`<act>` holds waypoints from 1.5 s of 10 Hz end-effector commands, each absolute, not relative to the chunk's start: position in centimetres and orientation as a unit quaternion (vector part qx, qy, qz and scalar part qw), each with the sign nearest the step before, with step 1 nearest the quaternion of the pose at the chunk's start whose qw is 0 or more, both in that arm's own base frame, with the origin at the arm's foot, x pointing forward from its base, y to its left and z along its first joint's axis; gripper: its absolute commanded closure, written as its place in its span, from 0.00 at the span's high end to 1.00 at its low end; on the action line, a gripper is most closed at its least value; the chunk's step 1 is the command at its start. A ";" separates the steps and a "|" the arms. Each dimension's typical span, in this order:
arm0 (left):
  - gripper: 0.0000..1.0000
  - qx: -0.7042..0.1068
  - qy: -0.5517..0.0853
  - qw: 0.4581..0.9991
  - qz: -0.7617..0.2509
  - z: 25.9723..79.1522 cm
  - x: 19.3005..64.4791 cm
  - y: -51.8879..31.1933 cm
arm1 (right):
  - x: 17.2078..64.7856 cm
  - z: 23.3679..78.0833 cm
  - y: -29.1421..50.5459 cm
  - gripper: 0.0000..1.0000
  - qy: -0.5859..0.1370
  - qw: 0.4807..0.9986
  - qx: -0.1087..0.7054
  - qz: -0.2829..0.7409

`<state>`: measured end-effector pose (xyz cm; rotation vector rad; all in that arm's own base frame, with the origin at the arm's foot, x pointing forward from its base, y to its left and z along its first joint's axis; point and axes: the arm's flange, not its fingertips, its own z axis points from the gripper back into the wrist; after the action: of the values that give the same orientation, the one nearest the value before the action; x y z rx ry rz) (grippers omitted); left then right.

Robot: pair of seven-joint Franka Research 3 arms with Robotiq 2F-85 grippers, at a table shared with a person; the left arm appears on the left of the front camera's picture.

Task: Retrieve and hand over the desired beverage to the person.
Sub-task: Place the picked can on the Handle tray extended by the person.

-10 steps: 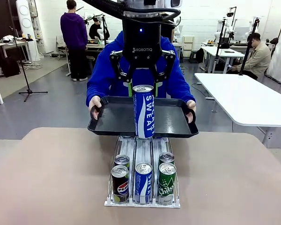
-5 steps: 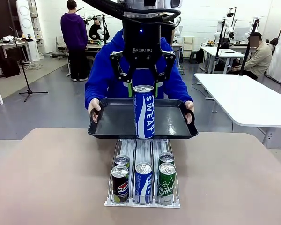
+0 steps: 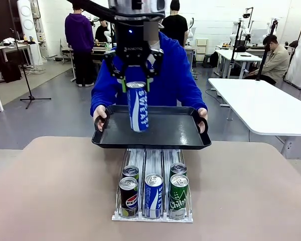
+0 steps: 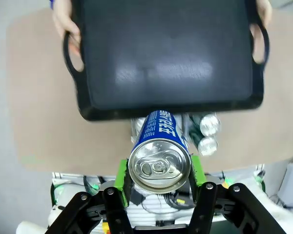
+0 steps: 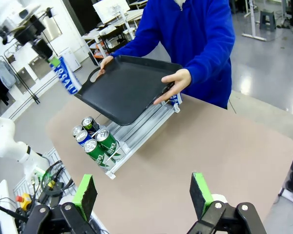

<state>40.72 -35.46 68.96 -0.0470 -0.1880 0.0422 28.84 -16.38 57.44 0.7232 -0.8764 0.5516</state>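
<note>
Front view, left gripper [image 3: 136,86] squeezing the top of the tall blue can [image 3: 138,109], up in the air by the black tray [image 3: 175,131], the person [image 3: 173,75] holding the tray with both hands, left wrist view, green pads tight on the can, right wrist view, right gripper [image 5: 142,190] wide open, nothing in it.

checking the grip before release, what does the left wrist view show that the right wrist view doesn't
Left wrist view: the can lid-on, the left gripper shut on its sides. Right wrist view: the open right gripper, the person in a blue sweatshirt, the can from the side. Both: the tray in the person's hands, the rack with its cans, the table.
</note>
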 end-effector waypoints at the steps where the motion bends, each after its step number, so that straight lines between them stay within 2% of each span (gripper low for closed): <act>1: 0.58 -0.012 -0.126 0.990 0.056 70.6 43.8 -33.9 | 29.3 57.5 -16.4 1.00 -0.422 0.795 0.346 0.264; 4: 0.58 -0.011 -0.130 0.987 0.090 70.0 48.5 -30.7 | 29.3 57.5 -16.4 1.00 -0.422 0.795 0.346 0.264; 7: 0.58 -0.021 -0.087 0.992 0.094 67.8 51.7 -29.3 | 29.3 57.5 -16.4 1.00 -0.422 0.795 0.346 0.264; 12: 0.58 0.017 -0.073 0.993 0.094 63.1 52.2 -30.7 | 29.3 57.5 -16.4 1.00 -0.422 0.795 0.346 0.264; 15: 0.58 0.021 -0.062 0.993 0.093 62.3 52.6 -30.6 | 29.3 57.5 -16.4 1.00 -0.422 0.795 0.346 0.264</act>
<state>52.56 -30.87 62.14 0.0305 -0.1198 0.1767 28.85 -16.36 57.47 0.7228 -0.8756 0.5525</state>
